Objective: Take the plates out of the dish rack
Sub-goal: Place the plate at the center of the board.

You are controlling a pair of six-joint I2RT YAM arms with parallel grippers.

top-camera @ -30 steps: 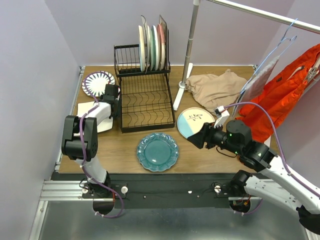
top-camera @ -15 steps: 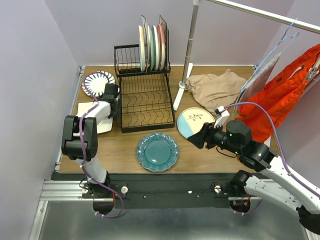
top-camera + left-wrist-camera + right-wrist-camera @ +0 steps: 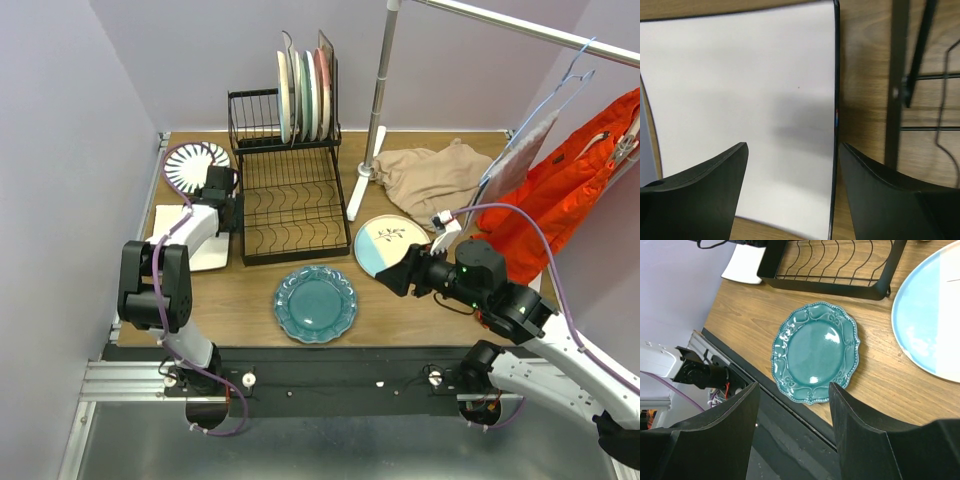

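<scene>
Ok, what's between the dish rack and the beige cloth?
The metal stand's pole and white foot rise between the dish rack and the beige cloth, in the top view.

Dish rack flanks left end effector (just beside).

White arms, black joints, purple cables; left gripper and right gripper black.
</scene>
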